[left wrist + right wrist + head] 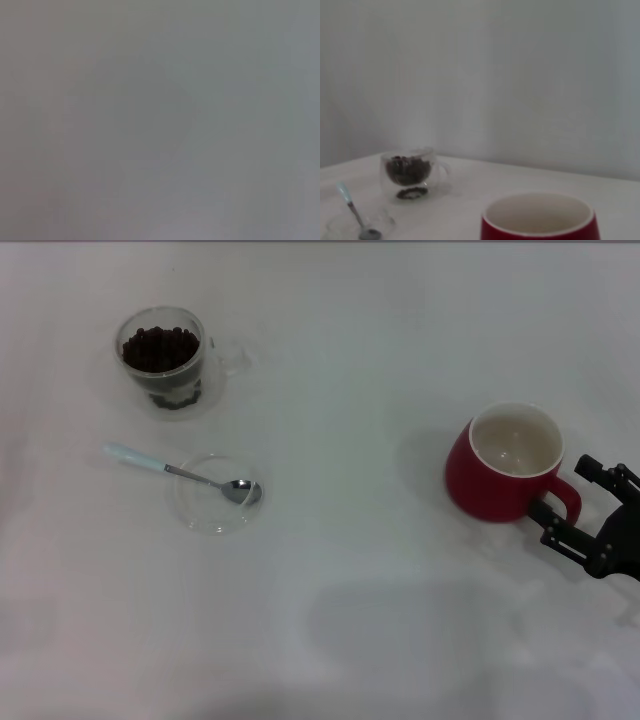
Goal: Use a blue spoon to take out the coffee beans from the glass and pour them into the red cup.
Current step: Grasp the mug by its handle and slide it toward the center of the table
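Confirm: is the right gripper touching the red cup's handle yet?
Cannot tell. In the head view the right gripper straddles the red cup at its handle, open, but no gap or contact shows plainly.

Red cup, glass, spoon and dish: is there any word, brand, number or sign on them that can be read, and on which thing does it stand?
There is no readable text in any view.
red cup: plain red outside, white inside, no print.
glass: clear, only coffee beans show.
blue spoon: no marking visible.
glass dish: clear, no marking.
right gripper: black, no label to read.
Left wrist view: shows nothing.
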Controlling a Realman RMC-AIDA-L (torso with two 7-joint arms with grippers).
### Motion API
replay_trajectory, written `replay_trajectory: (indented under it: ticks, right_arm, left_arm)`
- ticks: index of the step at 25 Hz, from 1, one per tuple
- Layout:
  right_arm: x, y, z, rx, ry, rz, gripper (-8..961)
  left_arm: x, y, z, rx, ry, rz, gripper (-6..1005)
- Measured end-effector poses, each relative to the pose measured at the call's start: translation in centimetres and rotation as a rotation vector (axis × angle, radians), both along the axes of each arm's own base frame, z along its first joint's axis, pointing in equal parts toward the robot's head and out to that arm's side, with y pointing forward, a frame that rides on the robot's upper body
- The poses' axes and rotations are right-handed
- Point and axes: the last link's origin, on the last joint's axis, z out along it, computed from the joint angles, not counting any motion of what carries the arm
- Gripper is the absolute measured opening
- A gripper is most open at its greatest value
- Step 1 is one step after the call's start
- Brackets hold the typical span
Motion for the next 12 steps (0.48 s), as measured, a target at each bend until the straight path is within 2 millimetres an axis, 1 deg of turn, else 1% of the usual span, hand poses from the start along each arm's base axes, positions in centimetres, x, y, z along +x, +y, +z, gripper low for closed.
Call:
replay_trajectory:
  ticks: [9, 12]
  right_arm:
    - [0.44, -0.29, -0.02, -0.004, -0.018, -0.02, 780]
    - [0.39, -0.35, 0.01, -0.004, -0.015, -0.016, 655]
  left_arm:
    - [0.04, 0.01, -0.14, -0.003, -0.002, -0.001, 591]
    - [0.1, 0.05, -0.24, -0.005, -0.003, -0.002, 591]
